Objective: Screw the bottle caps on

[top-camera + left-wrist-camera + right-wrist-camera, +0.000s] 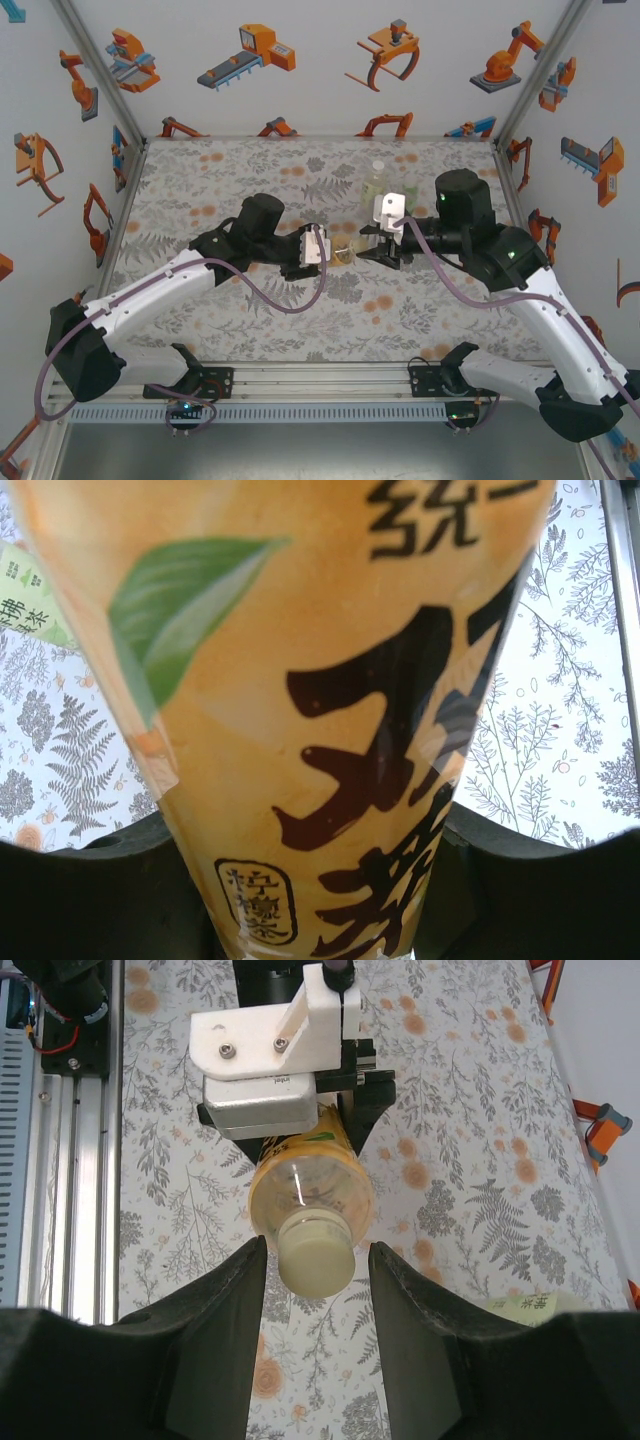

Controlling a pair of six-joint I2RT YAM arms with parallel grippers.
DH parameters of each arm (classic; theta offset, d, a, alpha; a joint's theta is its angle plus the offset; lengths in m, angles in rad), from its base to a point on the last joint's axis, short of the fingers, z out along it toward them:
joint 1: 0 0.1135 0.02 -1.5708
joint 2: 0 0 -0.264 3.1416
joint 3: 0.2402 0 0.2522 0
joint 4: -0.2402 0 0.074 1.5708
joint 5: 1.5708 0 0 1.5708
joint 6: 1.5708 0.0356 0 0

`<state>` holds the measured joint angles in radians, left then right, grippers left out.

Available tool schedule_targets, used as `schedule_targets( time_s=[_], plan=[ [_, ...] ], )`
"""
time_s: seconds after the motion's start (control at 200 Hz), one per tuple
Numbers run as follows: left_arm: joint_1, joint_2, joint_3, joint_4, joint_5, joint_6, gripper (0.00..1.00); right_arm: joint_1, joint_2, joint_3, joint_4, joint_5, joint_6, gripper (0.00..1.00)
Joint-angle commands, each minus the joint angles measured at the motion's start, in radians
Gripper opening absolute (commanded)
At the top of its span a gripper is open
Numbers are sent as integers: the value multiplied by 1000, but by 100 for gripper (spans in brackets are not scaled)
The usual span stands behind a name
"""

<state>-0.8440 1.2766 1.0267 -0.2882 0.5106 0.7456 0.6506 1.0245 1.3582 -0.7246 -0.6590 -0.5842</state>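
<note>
Risking a skewed, cross-threaded pale yellow round plastic screw cap point(315, 1252) by closing off-centre, or by twisting before squaring up with the neck. Risking, too, turning the whole clear plastic bottle with the yellow label point(310, 1175) rather than the cap alone, by twisting too hard against a hold on slick label film. Risking nudging the cap off the neck and down onto the grey floral tablecloth point(470, 1190) by pushing forward while pinching.

With the left claw point(328, 252): clamping tight on the bottle's lower body, holding it lying sideways at centre frame in the top view, neck pointing towards the right of the frame.

With the right claw point(317, 1250): standing part-open, gripping nothing, bracketing the cap at lower centre of the right wrist view, a thin sliver of cloth showing on either side of it. Lying between the two fingers, then, but touching neither. Judging the cap as already sitting on the neck, but not managing to tell how far threaded.
</note>
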Motion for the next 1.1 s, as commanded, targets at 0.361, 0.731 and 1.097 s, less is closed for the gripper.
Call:
schedule_targets(
  time_s=[0.361,0.731,1.097],
  plan=[
    [-7,-37,13,25,36,-9,0,10,-8,-23,10,-26,18,36],
    [-9,-20,19,79,-18,-32,0,12,11,-68,138,197,624,0],
    [-9,29,36,175,-136,-54,0,12,6,-266,175,478,1835,0]
  ],
)
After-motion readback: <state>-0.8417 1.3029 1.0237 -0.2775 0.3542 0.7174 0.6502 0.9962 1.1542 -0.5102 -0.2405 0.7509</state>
